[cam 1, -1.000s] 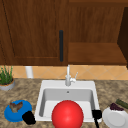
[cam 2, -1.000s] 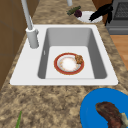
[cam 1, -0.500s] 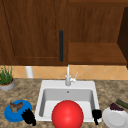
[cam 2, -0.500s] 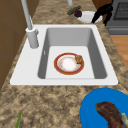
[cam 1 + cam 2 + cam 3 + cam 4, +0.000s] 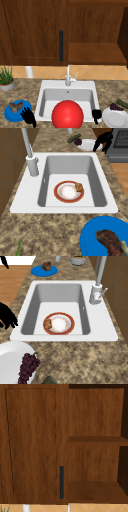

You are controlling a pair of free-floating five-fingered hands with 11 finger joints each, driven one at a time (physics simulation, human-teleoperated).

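- Right hand [image 5: 96, 114]: at the sink's [image 5: 45, 85] front right corner, between sink & white plate [image 5: 115, 120]; fingers hang down, loosely apart, holding nothing; in left side view it shows as a dark shape [image 5: 103, 140] just beside that plate [image 5: 87, 145]; in right side view [image 5: 7, 316] off the sink's near rim
- Left hand [image 5: 28, 116]: by the sink's front left corner, clear of the blue plate; fingers spread, nothing clamped
- White plate: right of sink on tabletop [image 5: 27, 90]; grapes [image 5: 27, 366] on its rim
- Blue plate: left of sink; brownish food piece [image 5: 16, 106] on it
- Inside sink: red-rimmed plate [image 5: 68, 191] w/ small brown piece [image 5: 79, 187] on its edge
- Red ball [image 5: 67, 114]: in front of sink, front view
- Faucet [image 5: 68, 77]: behind sink, centre
- Potted plant [image 5: 6, 80]: far left of sink
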